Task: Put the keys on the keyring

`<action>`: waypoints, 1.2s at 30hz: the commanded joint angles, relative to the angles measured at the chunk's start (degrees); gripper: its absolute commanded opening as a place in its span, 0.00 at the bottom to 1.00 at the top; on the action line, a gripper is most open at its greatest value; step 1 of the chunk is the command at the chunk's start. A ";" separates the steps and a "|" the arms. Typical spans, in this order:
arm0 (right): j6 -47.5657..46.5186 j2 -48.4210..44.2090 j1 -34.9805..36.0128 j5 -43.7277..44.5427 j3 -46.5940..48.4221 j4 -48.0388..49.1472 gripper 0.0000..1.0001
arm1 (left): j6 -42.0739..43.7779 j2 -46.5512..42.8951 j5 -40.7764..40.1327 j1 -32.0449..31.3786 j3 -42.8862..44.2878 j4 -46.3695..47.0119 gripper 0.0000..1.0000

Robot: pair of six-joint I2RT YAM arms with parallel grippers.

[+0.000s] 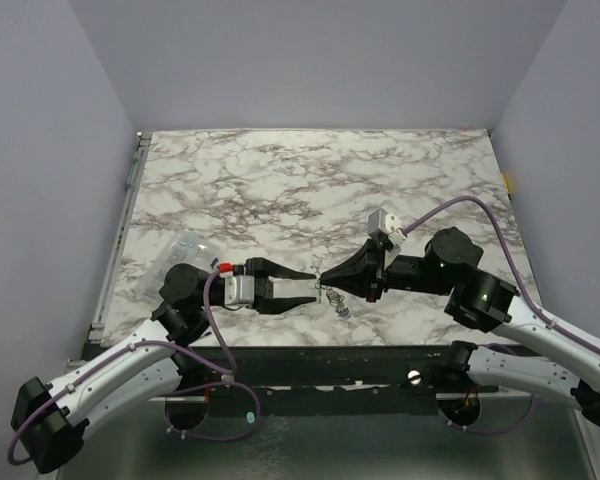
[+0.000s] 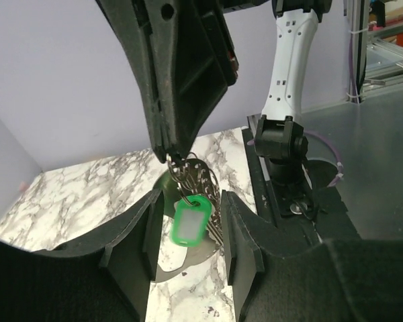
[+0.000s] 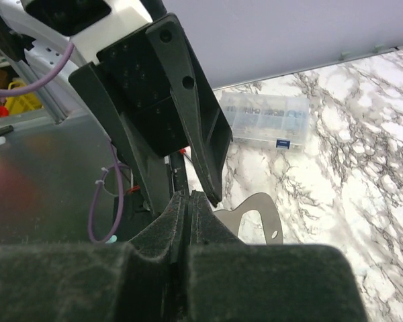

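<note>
My right gripper (image 1: 323, 277) is shut, and a bunch of keys (image 1: 333, 296) hangs from its tip. In the left wrist view the bunch shows several metal keys (image 2: 205, 184) and a green plastic head (image 2: 187, 223), hanging between the spread fingers of my left gripper (image 2: 188, 209). My left gripper (image 1: 312, 286) is open and touches nothing. The grey flat oval keyring (image 3: 263, 213) sits just under the bunch; I cannot tell whether it hangs or lies on the table. It also shows in the left wrist view (image 2: 185, 261). A small bluish bit (image 1: 343, 312) lies below the bunch.
A clear plastic box (image 1: 187, 247) lies on the marble table (image 1: 310, 190) beside my left arm. It shows in the right wrist view (image 3: 265, 119) behind my left gripper's finger (image 3: 188, 114). The table's near edge is just below both grippers.
</note>
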 commanded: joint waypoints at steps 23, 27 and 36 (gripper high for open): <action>-2.99 2.08 0.05 -1.17 1.71 2.39 0.01 | -13.16 6.44 2.52 1.40 2.35 6.96 0.22; -2.75 2.53 0.03 -2.12 1.71 3.88 0.01 | -13.42 7.40 1.95 1.12 2.12 7.21 0.09; -2.28 1.00 0.03 -2.06 0.79 6.03 0.01 | -14.28 7.86 0.66 1.17 1.64 7.21 0.35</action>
